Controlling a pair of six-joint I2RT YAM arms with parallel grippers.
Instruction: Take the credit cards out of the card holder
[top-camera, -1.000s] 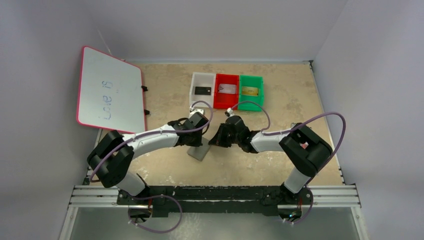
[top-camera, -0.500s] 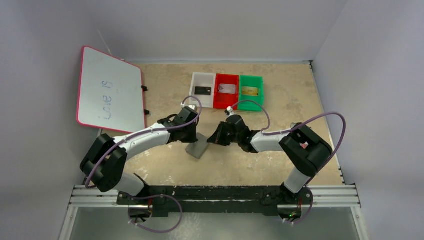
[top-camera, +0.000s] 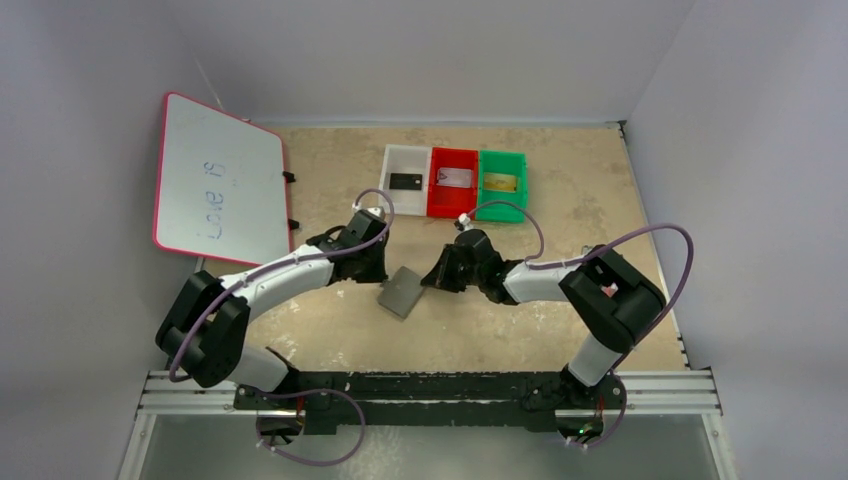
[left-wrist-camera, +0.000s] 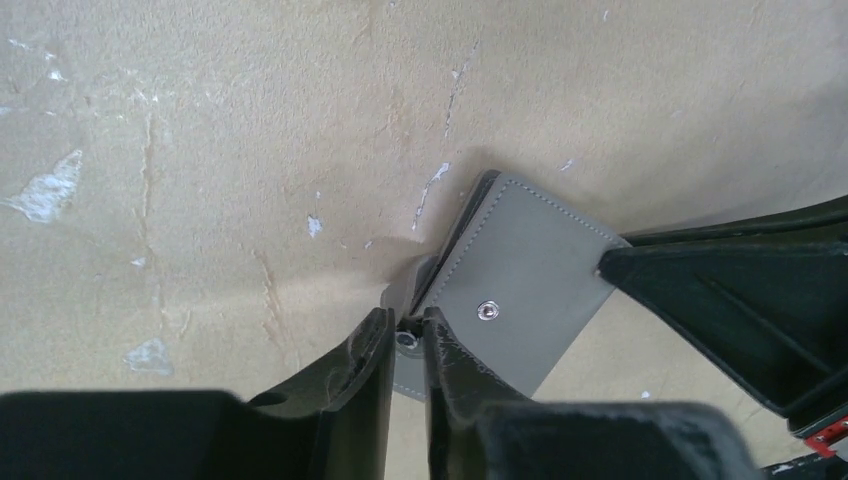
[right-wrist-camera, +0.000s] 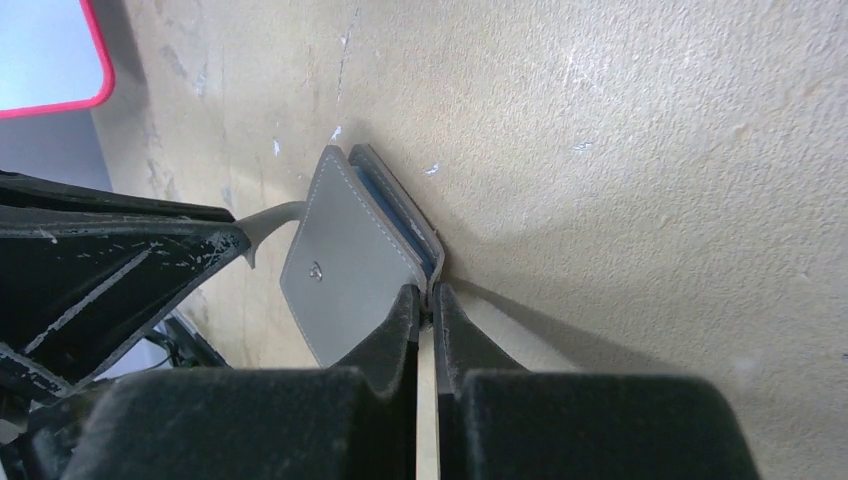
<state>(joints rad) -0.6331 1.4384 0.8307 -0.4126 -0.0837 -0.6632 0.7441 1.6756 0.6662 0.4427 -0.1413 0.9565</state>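
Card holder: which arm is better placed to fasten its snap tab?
Probably left: the left gripper pinches the snap tab beside the stud on the card holder; the right gripper clamps its far edge.

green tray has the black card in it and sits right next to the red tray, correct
Not quite. The green tray holds the gold-yellow card; the black card lies in the white tray. The green tray does sit right next to the red tray. The top external view shows this.
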